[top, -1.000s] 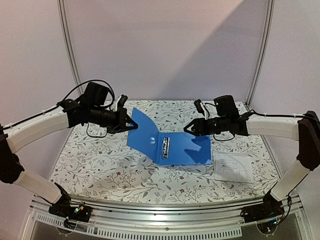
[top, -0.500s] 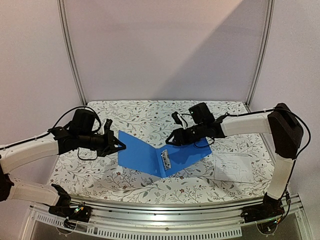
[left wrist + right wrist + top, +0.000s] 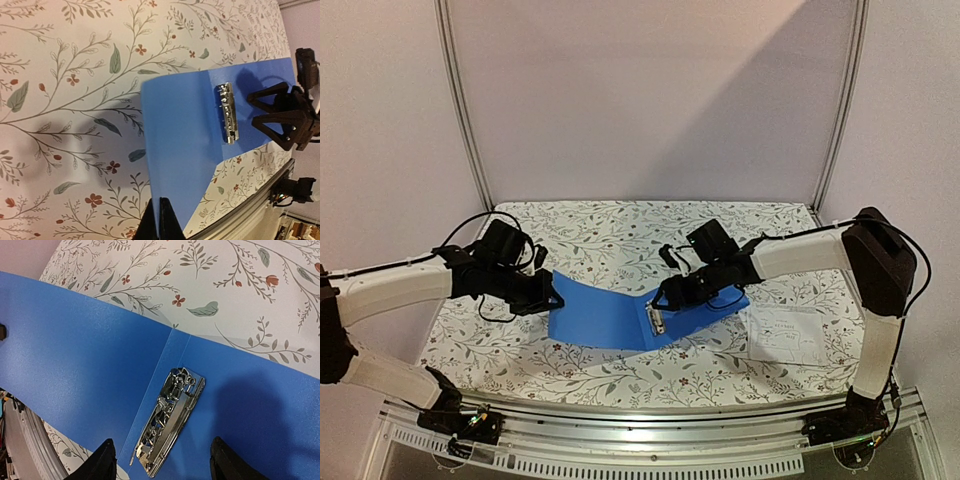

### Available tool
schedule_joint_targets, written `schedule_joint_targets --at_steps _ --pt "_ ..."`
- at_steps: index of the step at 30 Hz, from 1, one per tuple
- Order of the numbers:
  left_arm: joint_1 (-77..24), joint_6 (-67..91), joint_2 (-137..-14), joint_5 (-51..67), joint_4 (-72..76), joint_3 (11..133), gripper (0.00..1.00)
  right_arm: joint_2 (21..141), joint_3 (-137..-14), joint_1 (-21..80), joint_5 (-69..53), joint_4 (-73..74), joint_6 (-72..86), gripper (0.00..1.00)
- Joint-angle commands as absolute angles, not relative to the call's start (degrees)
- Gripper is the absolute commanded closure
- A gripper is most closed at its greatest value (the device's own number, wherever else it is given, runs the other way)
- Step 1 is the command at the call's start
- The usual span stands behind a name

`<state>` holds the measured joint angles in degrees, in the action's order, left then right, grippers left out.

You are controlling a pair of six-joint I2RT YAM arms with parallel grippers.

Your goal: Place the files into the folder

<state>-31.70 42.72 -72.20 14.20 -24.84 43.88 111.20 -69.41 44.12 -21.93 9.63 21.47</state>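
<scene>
Left gripper (image 3: 552, 297) is pinched shut on the left edge of the folder (image 3: 600, 315) cover; the left wrist view shows the closed fingertips right at the blue edge. A second ago it held that cover steeply raised. Now the cover is lower, its left edge still held up, and the folder lies open around the middle of the bench (image 3: 620, 225), dragged a bit toward the near edge.

Right gripper (image 3: 663, 300) is open and holds nothing. Its fingers stand well apart on either side of the metal ring clip (image 3: 170, 420) at the spine. It has come in from the right side of the folder to just above the clip. Cannot tell if it touches the clip.

Paper sheet (image 3: 788, 333) is flat on the bench near the right edge, just beside the folder's right corner. It has not moved and is not in the folder.

Judgement: the opening step looks about done, and the right arm seems set to work or check the clip. The paper has yet to be picked up, so the main part of the task is still ahead. The sheet is thin and flat, so it is likely hard to pick up.
</scene>
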Motion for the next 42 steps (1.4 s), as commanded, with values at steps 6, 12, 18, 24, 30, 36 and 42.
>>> schedule_joint_targets --at_steps 6,12,18,24,30,36,42 --pt "-31.0 34.8 -77.4 0.2 -34.4 49.5 0.55 112.3 -70.0 46.3 -15.1 13.5 18.9 0.33" --pt "-31.1 33.4 -80.8 -3.3 -34.7 52.8 0.48 113.1 -69.8 46.4 -15.2 13.7 19.0 0.33" --pt "-34.5 28.6 -85.5 -14.6 -36.8 58.8 0.47 113.5 -69.9 46.3 -15.3 13.9 19.2 0.33" --pt "-44.3 20.3 -94.8 -30.1 -40.0 68.3 0.42 113.8 -69.9 46.4 -15.1 13.7 19.4 0.32" --pt "-55.3 14.6 -106.5 -47.2 -45.2 73.9 0.43 114.5 -69.1 46.4 -15.4 13.6 19.5 0.32" --pt "-58.6 16.9 -112.3 -54.8 -50.9 76.2 0.4 114.9 -68.6 46.4 -15.3 13.2 19.9 0.32" --pt "-58.4 21.5 -110.0 -57.8 -54.3 77.0 0.23 115.5 -68.5 46.4 -16.1 13.3 20.3 0.32"
